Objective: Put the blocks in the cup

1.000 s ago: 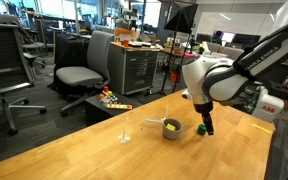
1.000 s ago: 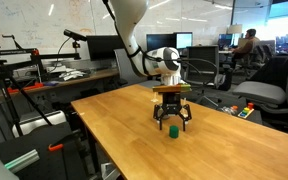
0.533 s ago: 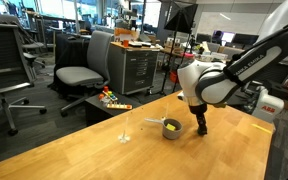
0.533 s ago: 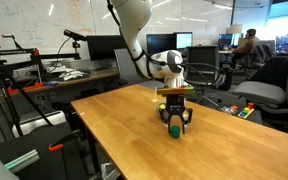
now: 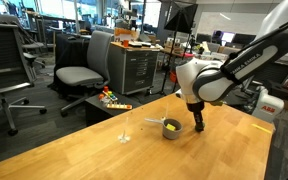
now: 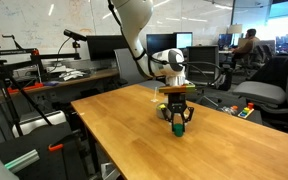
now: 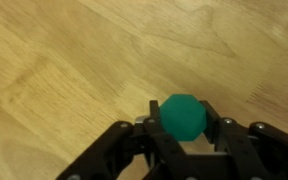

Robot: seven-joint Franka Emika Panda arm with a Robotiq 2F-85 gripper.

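In the wrist view a green block point(image 7: 184, 117) sits on the wooden table between my gripper's point(image 7: 184, 124) black fingers point(image 7: 152, 117), which press against both of its sides. In both exterior views the gripper point(image 5: 199, 127) point(image 6: 178, 126) points down at a slant at the tabletop, and the green block point(image 6: 178, 129) shows at its tips. The squat grey cup point(image 5: 171, 129) stands just beside the gripper with its handle pointing away from it, and a yellow block point(image 5: 171, 125) lies inside it.
A thin clear stemmed glass point(image 5: 125, 130) stands on the table point(image 5: 94, 152) beyond the cup. The table edge point(image 6: 96, 125) runs close to the gripper's side. Office chairs point(image 5: 79, 75) and desks stand off the table.
The gripper has come down over the green block and its fingers have closed in from wide open onto the block's sides.
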